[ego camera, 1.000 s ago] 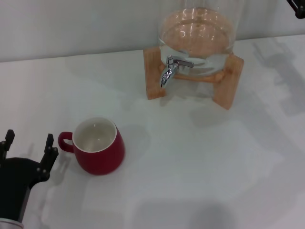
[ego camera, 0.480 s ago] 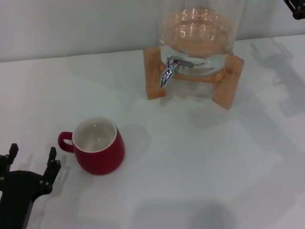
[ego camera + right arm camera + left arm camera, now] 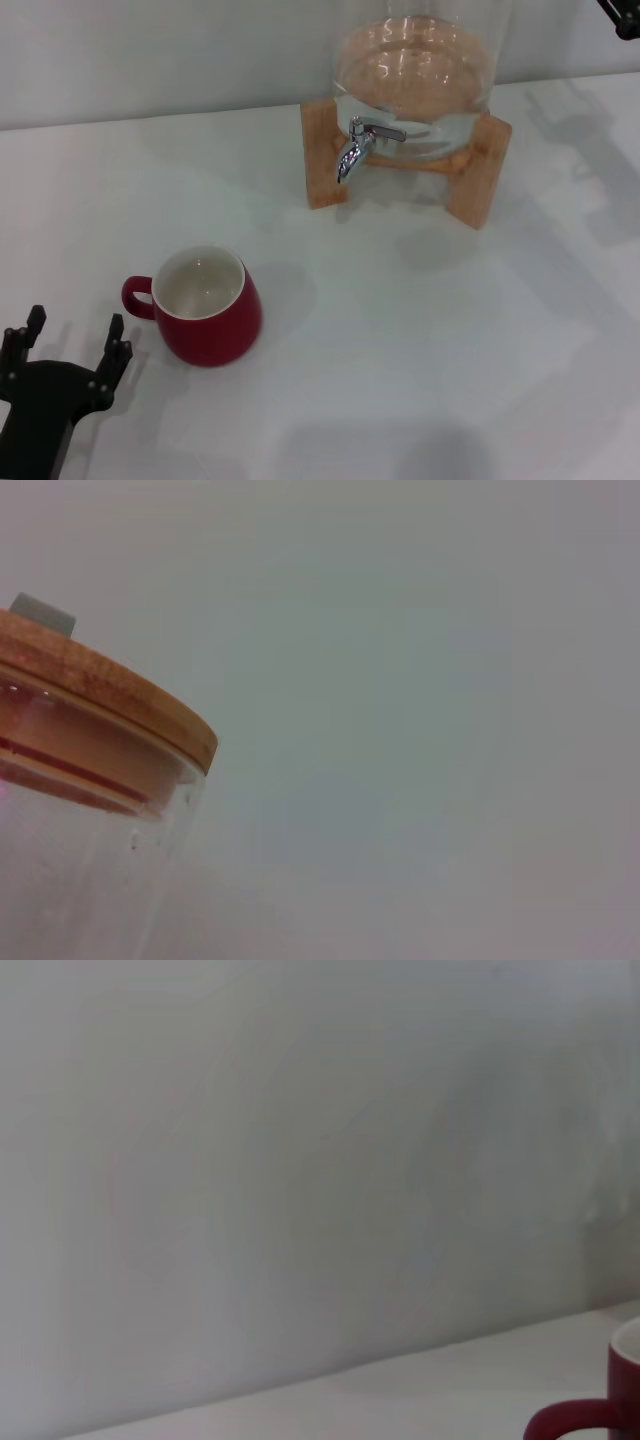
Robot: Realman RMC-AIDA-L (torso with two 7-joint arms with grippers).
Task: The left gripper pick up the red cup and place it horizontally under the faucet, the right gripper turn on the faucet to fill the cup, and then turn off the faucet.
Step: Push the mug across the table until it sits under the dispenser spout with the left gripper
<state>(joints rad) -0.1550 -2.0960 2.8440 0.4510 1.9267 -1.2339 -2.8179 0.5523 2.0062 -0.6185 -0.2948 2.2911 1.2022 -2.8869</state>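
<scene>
One cup (image 3: 207, 305) is sitting upright on the white table (image 3: 420, 340), toward the robot's left and near the front. It is glossy red outside and white inside, and its single loop handle is pointing out to the robot's left. In the left wrist view only a sliver of that cup (image 3: 610, 1405) is showing, its handle curling out at the frame's edge.

The left gripper (image 3: 70, 345) is hovering just beside the cup on the handle side, low at the table's near edge. Its two black fingers (image 3: 116, 345) are standing spread apart with nothing between them, and they are not touching the cup.

Across the table, well apart from the cup, one glass jar (image 3: 415, 70) is resting on one wooden stand (image 3: 480, 170). One chrome faucet (image 3: 355, 145) is sticking out of the jar's front, spout curving down, flat lever lying on top. Nothing is sitting under the spout.

The right gripper (image 3: 620, 15) is just peeking in at the far right corner, up high and away from the faucet; only a dark tip is showing, so I cannot tell how its jaws are standing. The right wrist view is catching the jar's one wooden lid (image 3: 100, 695) and the glass wall below it.
</scene>
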